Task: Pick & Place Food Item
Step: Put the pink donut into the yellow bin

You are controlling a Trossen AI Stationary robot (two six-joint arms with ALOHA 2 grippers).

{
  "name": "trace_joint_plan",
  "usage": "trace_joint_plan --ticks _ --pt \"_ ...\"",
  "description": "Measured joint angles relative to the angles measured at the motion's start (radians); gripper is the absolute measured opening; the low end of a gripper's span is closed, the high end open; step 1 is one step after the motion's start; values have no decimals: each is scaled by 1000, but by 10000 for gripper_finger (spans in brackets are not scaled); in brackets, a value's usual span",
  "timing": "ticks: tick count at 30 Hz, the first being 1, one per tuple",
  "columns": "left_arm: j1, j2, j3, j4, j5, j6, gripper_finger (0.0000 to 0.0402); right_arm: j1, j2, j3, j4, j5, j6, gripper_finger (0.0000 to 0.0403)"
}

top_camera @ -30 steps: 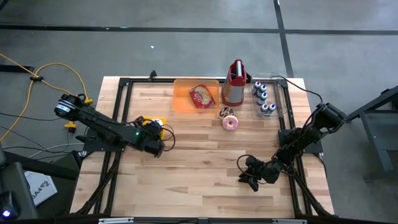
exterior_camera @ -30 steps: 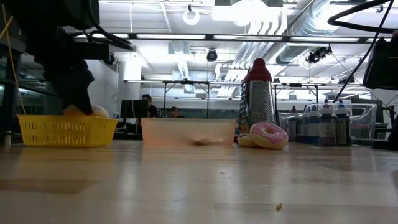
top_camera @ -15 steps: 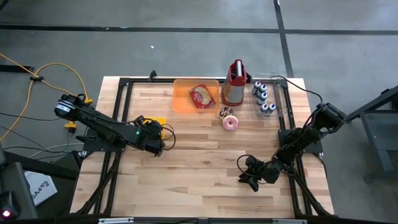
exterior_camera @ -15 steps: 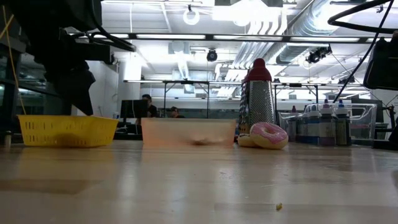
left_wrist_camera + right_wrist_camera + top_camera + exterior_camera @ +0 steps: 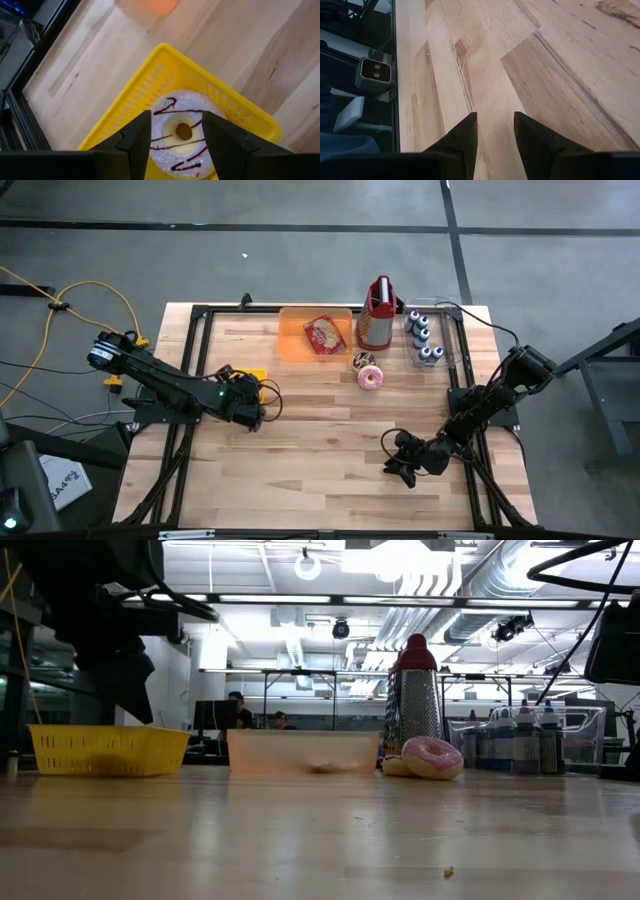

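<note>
Two doughnuts (image 5: 370, 378) (image 5: 182, 134), one yellow basket (image 5: 150, 95), one orange tray (image 5: 293, 340), one grater (image 5: 376, 315), several bottles (image 5: 421, 336)

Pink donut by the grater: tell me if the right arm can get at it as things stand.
Probably yes. The pink donut lies in the open, bare wood between it and the right tool; the grater stands behind it.

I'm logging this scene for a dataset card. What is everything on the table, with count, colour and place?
Basket: one, yellow, left side of table.
White donut: one, chocolate drizzle, inside the basket.
Orange tray: one, far edge, centre, holding a reddish food item.
Grater: one, metal with red top, right of the tray.
Pink donut: one, in front of the grater.
Bottles: several, in a clear bin, far right.
Left hand: open, above the basket.
Right hand: open, empty, over the near right of the table.
</note>
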Motion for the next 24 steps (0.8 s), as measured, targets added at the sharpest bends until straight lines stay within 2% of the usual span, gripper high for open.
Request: trace_joint_plan --ticks 6,11,16,21,24 --pt "0 0 38 32 -29 -26 169 0 0 0 0 0 0 115" --pt "0 0 101 119 -40 30 169 0 0 0 0 19 -15 115" --pt "0 0 122 326 -39 147 169 -12 0 0 3 56 -63 115" --pt "2 0 122 565 16 266 169 -75 0 0 45 2 -192 115" --pt "10 0 122 650 60 310 168 -136 0 0 53 -28 -270 115"
